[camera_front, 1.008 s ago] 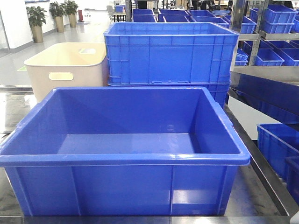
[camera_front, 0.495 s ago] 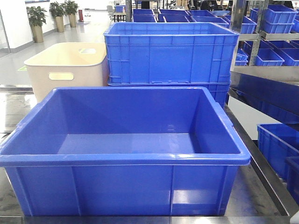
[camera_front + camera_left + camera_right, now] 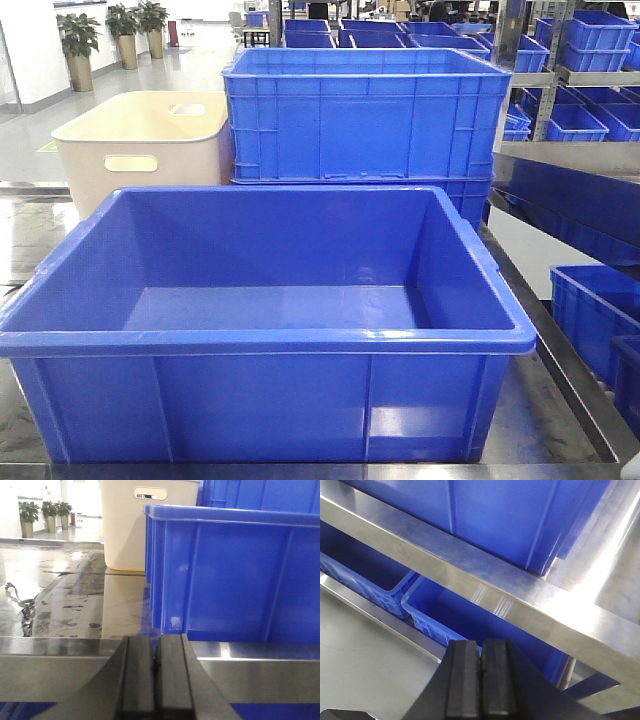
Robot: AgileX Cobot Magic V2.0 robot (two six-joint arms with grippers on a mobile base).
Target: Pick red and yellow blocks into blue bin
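In the front view the blue bin (image 3: 270,330) stands at the near edge of the steel bench (image 3: 25,235), its smooth floor bare; behind it at the far left sits a cream tub (image 3: 140,145), with a second blue crate (image 3: 365,115) beside that. No red or yellow block shows here, and only a small white piece of the right arm enters this view, at the lower right corner. In the left wrist view the left gripper (image 3: 156,672) has its pads pressed together with nothing between them, and it hangs just outside the bench's front rail (image 3: 60,667), below the bin's ribbed left wall; the wet-looking bench top to the left holds no block that I can see. In the right wrist view the right gripper (image 3: 481,685) is likewise closed and empty, low beside the bench's right front corner, looking under the rail at lower-shelf crates (image 3: 365,587). The step in hand appears to be finding the blocks, so each arm should rise above the rail and spread its fingers before descending, and keep clear of the bin's thick rim.
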